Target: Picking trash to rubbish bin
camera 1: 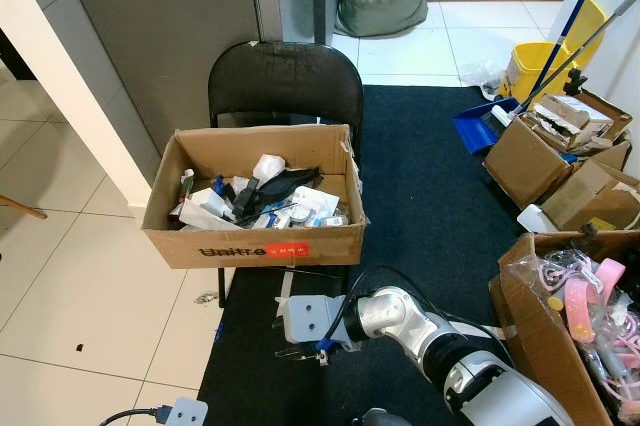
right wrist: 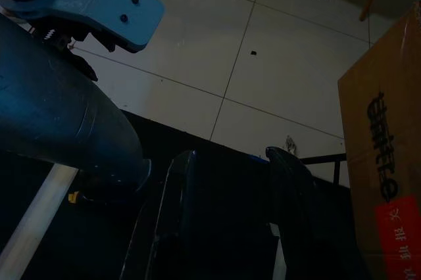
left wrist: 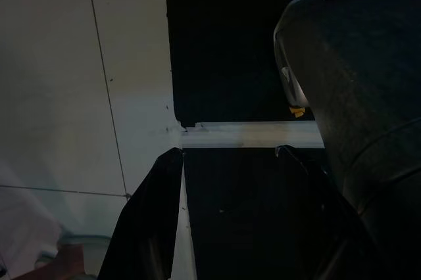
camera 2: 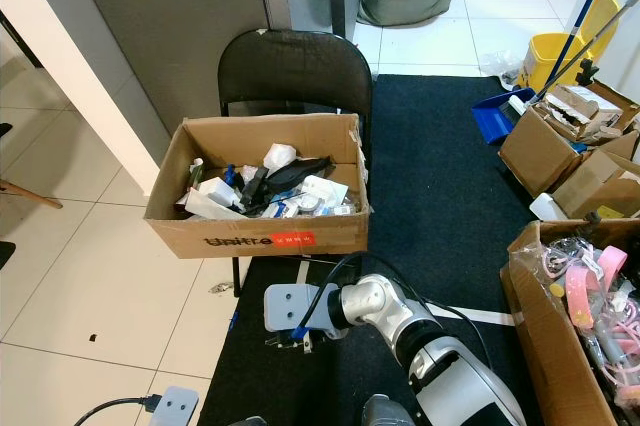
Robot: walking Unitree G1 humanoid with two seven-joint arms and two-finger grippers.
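The right gripper is hovering low over the black rug, its two black fingers standing apart with nothing between them. The cardboard box full of trash is sitting on the black chair just ahead of that gripper, not touching it. The left gripper is hanging over the rug's edge beside the white floor tiles, fingers likewise spread and empty. More cardboard boxes are standing well apart to the right.
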